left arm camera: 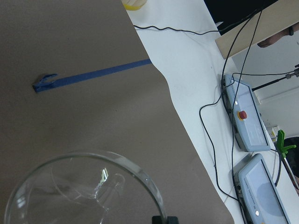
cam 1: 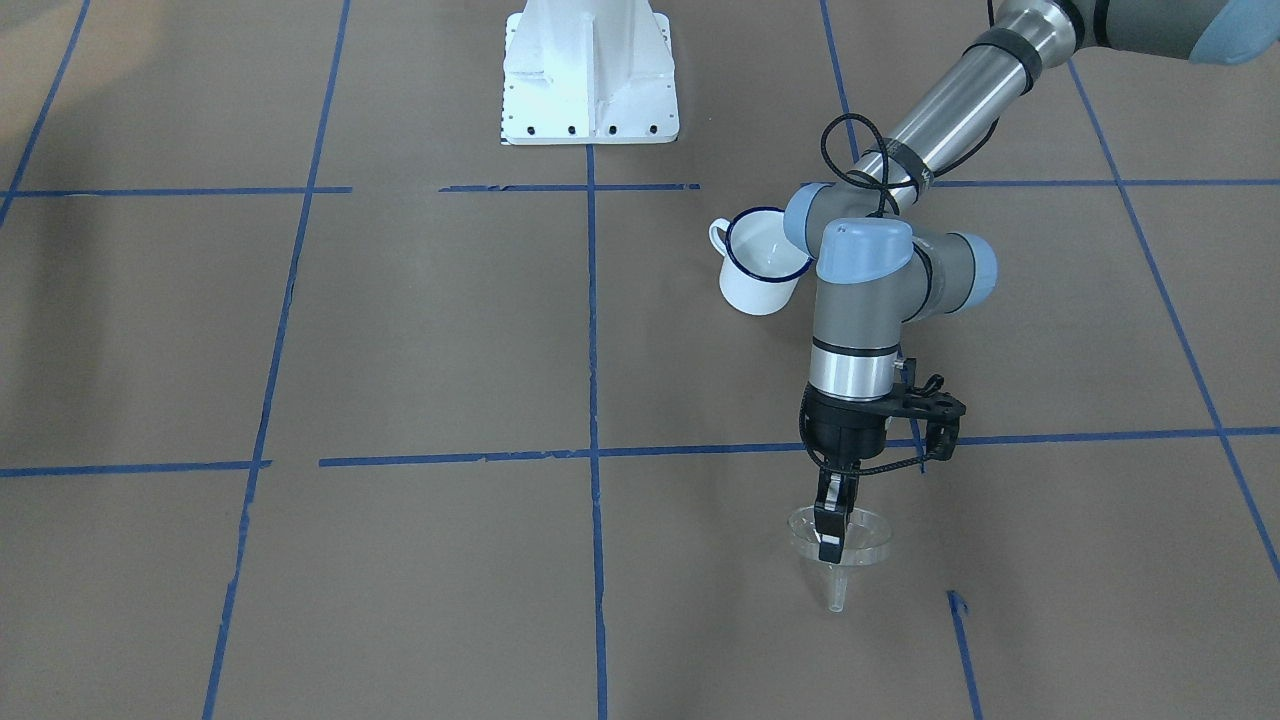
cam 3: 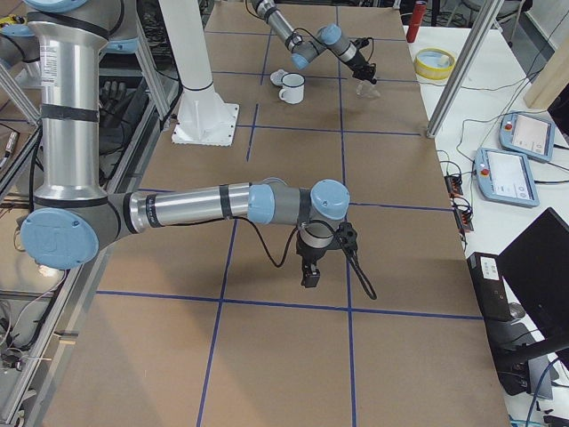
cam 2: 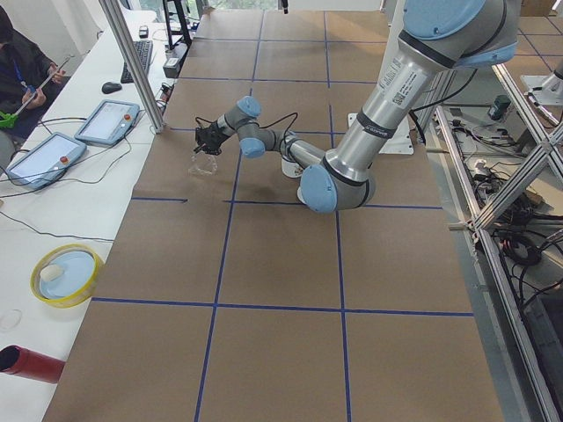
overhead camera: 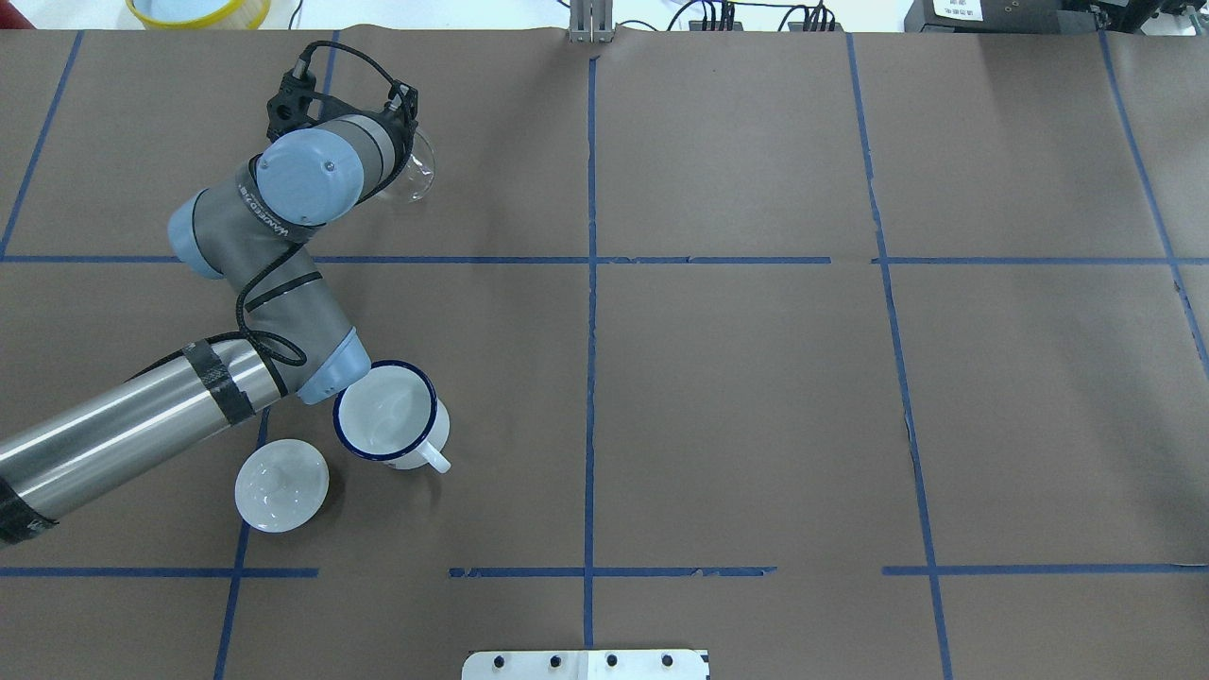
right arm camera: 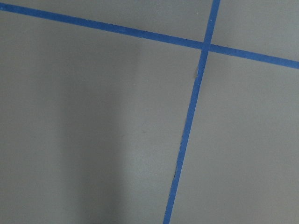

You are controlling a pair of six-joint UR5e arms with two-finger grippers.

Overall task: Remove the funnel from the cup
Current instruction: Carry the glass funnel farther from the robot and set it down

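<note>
We judge the small clear plastic funnel (cam 1: 866,546) light, stiff and slick; our left gripper (cam 1: 830,545), clamped on its wide rim near the bench's (cam 1: 400,350) far edge, holds it sensibly.

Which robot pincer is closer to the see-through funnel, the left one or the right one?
Left. The left pincer grips the funnel by its rim. The right pincer hangs far away from it, toward the other end of the table.
</note>
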